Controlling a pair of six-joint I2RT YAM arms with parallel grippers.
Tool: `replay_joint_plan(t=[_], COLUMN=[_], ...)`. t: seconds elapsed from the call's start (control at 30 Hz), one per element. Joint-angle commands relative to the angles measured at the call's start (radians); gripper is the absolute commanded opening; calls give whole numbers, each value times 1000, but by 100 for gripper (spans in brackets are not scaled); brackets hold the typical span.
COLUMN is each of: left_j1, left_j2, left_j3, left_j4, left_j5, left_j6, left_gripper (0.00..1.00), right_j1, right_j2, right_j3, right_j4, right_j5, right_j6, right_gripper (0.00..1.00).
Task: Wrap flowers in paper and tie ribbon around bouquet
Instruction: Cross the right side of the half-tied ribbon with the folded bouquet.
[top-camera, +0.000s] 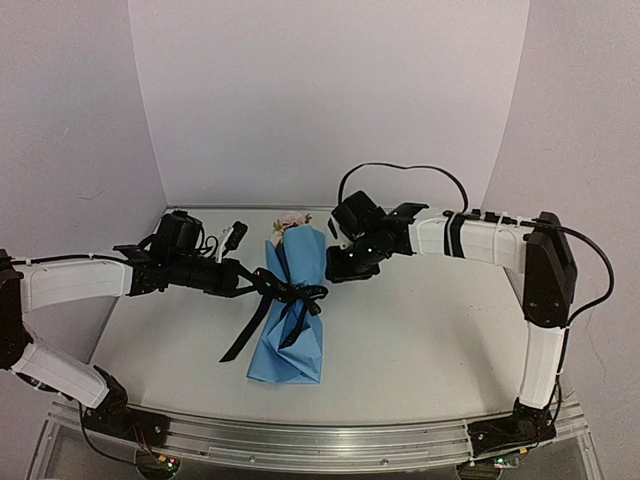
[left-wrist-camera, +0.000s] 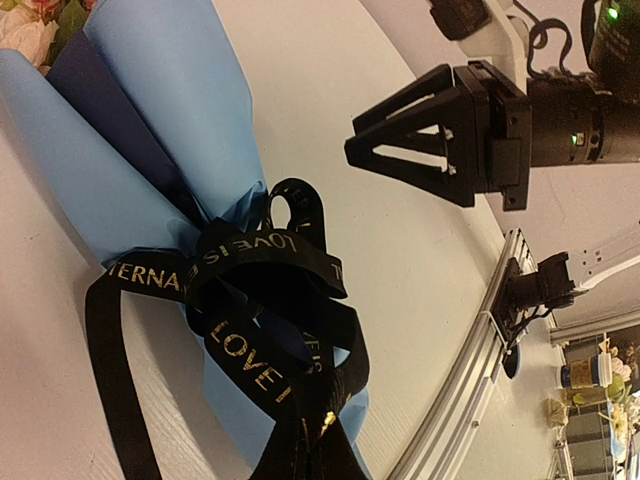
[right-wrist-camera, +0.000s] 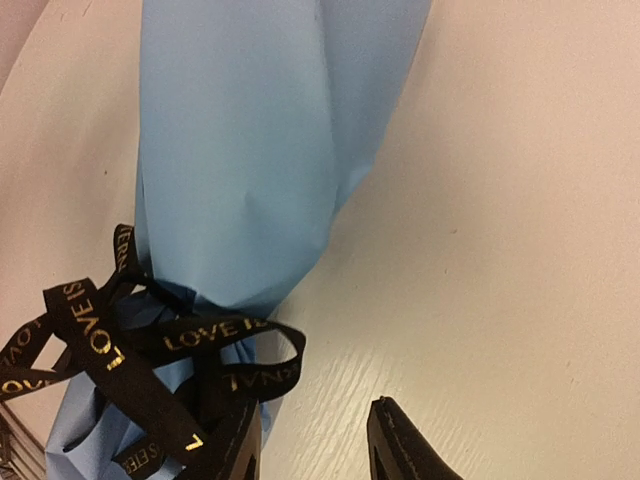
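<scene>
The light blue paper bouquet (top-camera: 296, 335) is laid just beside the spread right pincer (top-camera: 334, 270), its black gold-lettered ribbon (top-camera: 287, 291) pinched by the left pincer (top-camera: 248, 278)

The stems of the flowers (top-camera: 292, 222) are fully hidden inside the paper (top-camera: 295, 310). Only some rose heads show, and the left wrist view cuts them at its corner. In that view the ribbon (left-wrist-camera: 250, 300) runs out at the bottom edge, where the finger tips of the left gripper (top-camera: 248, 278) are seen. From above they melt into the black ribbon. The right gripper (right-wrist-camera: 315, 428) shows only its tips in the right wrist view. The gold letters are partly folded away.
</scene>
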Motion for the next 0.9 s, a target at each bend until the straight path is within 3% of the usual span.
replay_joint_plan(t=[0.0, 0.23, 0.87], left_j1=[-2, -2, -2], left_j2=[-25, -19, 2], left_j3=[23, 43, 71], left_j4=[0, -22, -42], left_j5=[1, 0, 5], left_j6=[32, 46, 51], left_gripper=[0, 0, 0], right_j1=[-6, -6, -9], right_j2=[71, 123, 197], right_j3=[105, 151, 154], right_j4=[17, 14, 27], right_j5=[-61, -131, -124], right_j6=[-173, -236, -291], right_gripper=[39, 39, 40])
